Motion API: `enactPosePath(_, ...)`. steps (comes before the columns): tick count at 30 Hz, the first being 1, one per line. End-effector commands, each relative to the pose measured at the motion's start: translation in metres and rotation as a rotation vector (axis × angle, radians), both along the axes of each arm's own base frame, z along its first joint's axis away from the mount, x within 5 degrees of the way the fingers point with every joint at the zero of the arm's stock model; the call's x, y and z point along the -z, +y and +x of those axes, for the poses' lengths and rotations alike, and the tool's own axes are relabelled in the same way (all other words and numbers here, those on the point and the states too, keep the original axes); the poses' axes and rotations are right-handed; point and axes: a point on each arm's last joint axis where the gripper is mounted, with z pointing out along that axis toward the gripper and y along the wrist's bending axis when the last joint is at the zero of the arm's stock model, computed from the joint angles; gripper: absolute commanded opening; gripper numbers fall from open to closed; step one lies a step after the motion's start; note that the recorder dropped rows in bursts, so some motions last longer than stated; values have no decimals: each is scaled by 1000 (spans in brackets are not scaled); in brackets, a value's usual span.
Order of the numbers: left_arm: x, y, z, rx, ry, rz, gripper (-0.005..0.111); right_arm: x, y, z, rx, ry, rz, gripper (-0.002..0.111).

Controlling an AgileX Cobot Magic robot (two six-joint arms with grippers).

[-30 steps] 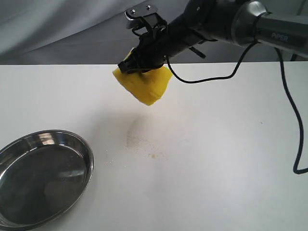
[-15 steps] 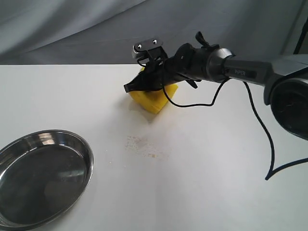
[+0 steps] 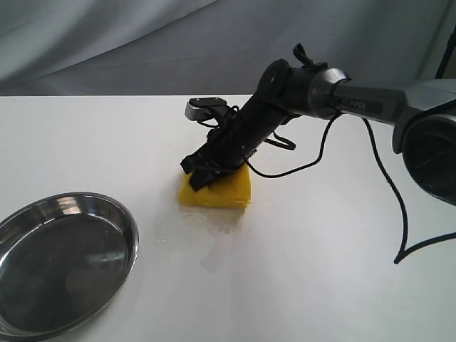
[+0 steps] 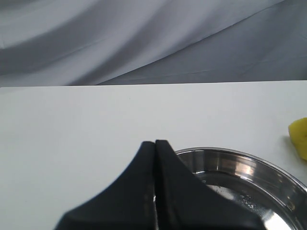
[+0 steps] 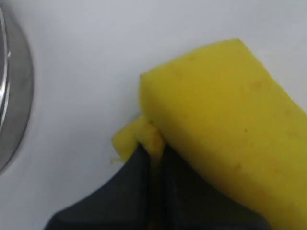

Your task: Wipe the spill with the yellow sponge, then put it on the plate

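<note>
- One pincer does the work here: the right pincer (image 3: 203, 174) is clamped almost fully together on a thin fold at the edge of the yellow sponge (image 3: 222, 191). The right wrist view shows that nip of foam squeezed between the dark tips (image 5: 151, 152).
- The hold is narrow and off to one side, so I judge the sponge (image 5: 225, 120) could twist or peel loose if it is dragged hard. A steady, moderate downward press should suit it better than force.
- The sponge lies with its broad face flat on the white desk (image 3: 320, 271), so the step in hand looks like the wipe itself.
- The spill is not visible as a blot. It is probably under the foam, with only faint specks (image 3: 214, 224) on the desk just in front of the sponge.
- Short strokes toward those specks, with the face kept flat and not tipped onto a corner, should gather the residue rather than spread it.
- The plate (image 3: 132, 235) sits well apart at the near left of the desk and holds no sponge, so that step is not yet done.
- The left pincer (image 4: 155, 143) is closed on nothing and is held up short of the plate (image 4: 240, 163). It may have to make room there.
</note>
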Motion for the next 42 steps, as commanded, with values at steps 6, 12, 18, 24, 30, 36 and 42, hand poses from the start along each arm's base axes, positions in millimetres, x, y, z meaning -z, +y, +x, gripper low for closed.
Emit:
enactPosePath(6, 2, 0, 0, 5, 4, -1, 0, 10, -6, -25, -99, 257, -71, 0)
enactPosePath(12, 2, 0, 0, 5, 4, -1, 0, 12, -4, -29, -58, 311, -38, 0)
enactPosePath(18, 2, 0, 0, 5, 4, -1, 0, 29, -7, -44, -70, 387, -19, 0)
enactPosePath(24, 2, 0, 0, 5, 4, -1, 0, 24, -11, -57, -89, 409, 13, 0)
enactPosePath(30, 2, 0, 0, 5, 4, -1, 0, -15, -7, -62, -85, 366, 138, 0)
enactPosePath(36, 2, 0, 0, 5, 4, -1, 0, -61, -9, -61, -107, 258, 226, 0)
enactPosePath(42, 2, 0, 0, 5, 4, -1, 0, -111, -19, -63, -134, 123, 310, 0)
